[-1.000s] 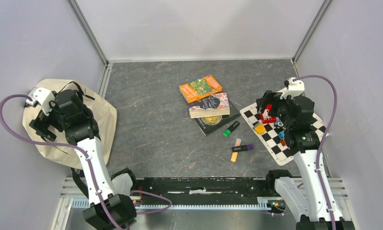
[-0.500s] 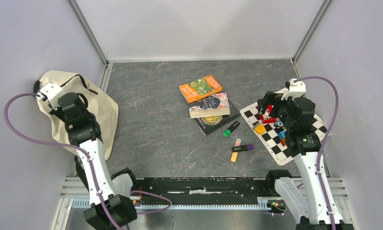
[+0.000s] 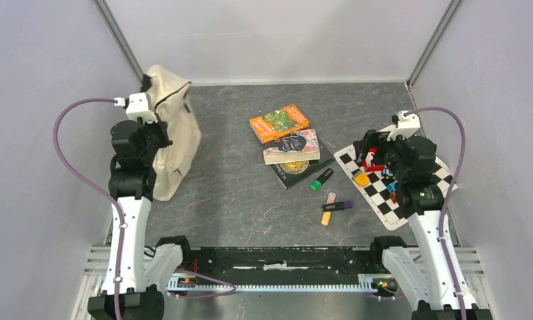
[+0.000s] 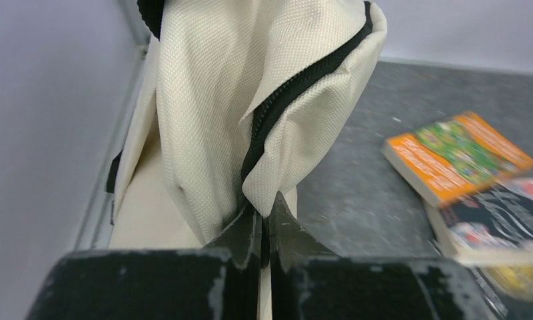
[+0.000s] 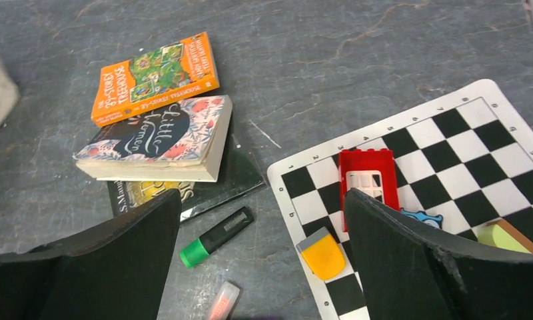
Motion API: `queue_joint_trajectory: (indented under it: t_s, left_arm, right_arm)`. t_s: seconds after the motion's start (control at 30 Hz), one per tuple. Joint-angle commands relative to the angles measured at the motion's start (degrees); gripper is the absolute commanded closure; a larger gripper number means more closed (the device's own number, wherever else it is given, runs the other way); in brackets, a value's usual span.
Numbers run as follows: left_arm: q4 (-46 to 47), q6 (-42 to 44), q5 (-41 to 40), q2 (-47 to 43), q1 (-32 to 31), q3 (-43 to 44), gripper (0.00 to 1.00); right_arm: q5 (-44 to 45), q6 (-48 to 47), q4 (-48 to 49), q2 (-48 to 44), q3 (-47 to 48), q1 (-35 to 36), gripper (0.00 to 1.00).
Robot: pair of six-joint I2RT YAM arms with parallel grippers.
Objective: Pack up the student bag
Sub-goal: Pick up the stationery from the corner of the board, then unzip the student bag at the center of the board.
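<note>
The student bag (image 3: 177, 123), cream fabric with black zipper trim, hangs upright at the back left of the table. My left gripper (image 3: 158, 132) is shut on a fold of it. The left wrist view shows both fingers pinching cloth (image 4: 266, 215) beside the black zipper of the bag (image 4: 210, 100). At the right, my right gripper (image 3: 374, 152) hovers open above the edge of a chessboard mat (image 3: 378, 197). Nothing lies between its fingers (image 5: 262, 200); a green highlighter (image 5: 217, 237) lies on the table below them.
Three books are stacked mid-table: an orange one (image 3: 279, 123), a floral one (image 3: 292, 147) and a dark one (image 3: 294, 172). Highlighters (image 3: 328, 208) lie in front of them. Small toys, such as a red block (image 5: 367, 177), sit on the chessboard mat (image 5: 450, 127). Grey walls enclose the table.
My left gripper shut on the bag, then lifted it off the left side of the table and swung it toward the back. The right arm barely moved.
</note>
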Motion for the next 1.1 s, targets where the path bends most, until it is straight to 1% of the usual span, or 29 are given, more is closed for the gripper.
queue_joint_trajectory:
  t_s: [0.0, 0.13, 0.2, 0.27, 0.33, 0.43, 0.6, 0.73, 0.8, 0.87, 0.97, 1.07]
  left_arm:
    - [-4.97, 0.13, 18.85, -2.62, -1.58, 9.74, 0.98]
    - [-12.07, -0.12, 23.49, -4.56, -1.58, 14.69, 0.98]
    - [-15.42, 0.57, 26.00, -5.14, -1.65, 16.00, 0.98]
    - [-18.27, 1.81, 31.06, -5.34, -1.58, 16.15, 0.98]
    - [-19.15, 2.04, 34.02, -5.83, -1.59, 14.50, 0.98]
    - [-18.01, 2.31, 34.31, -7.44, -1.59, 9.70, 0.98]
    - [-10.93, 1.22, 35.18, -12.30, -1.59, 0.27, 0.98]
    - [-10.68, 1.33, 35.56, -14.64, -1.58, -2.91, 0.98]
    - [-10.73, 1.37, 35.59, -15.62, -1.59, -3.73, 0.98]
    - [-10.63, 1.35, 35.78, -16.45, -1.58, -4.13, 0.98]
    - [-10.54, 1.35, 35.85, -16.79, -1.58, -4.05, 0.98]
    - [-10.54, 1.14, 36.20, -16.47, -1.62, -4.03, 0.98]
  right_arm:
    - [-5.62, -1.72, 4.59, 0.39, -1.43, 0.27, 0.05]
    - [-10.50, -2.72, 8.23, 1.04, -2.40, 0.56, 0.05]
    - [-14.79, -2.24, 11.36, 1.70, -3.18, 1.27, 0.04]
    - [-18.30, -1.62, 14.93, 2.41, -4.46, 3.55, 0.02]
    - [-19.32, -1.67, 17.50, 3.36, -5.11, 7.78, 0.02]
    - [-18.13, -2.25, 18.69, 5.39, -4.98, 14.80, 0.02]
    - [-19.36, 1.34, 26.58, 7.78, -7.15, 24.03, 0.02]
    - [-21.57, 1.46, 31.43, 9.75, -8.75, 31.12, 0.02]
    - [-21.40, 0.61, 32.09, 11.25, -8.80, 34.42, 0.02]
    - [-18.72, -0.09, 31.40, 12.76, -8.36, 37.33, 0.02]
    - [-14.19, 0.18, 30.56, 14.75, -7.51, 39.77, 0.02]
    - [-10.42, 2.66, 32.97, 16.27, -8.07, 40.58, 0.02]
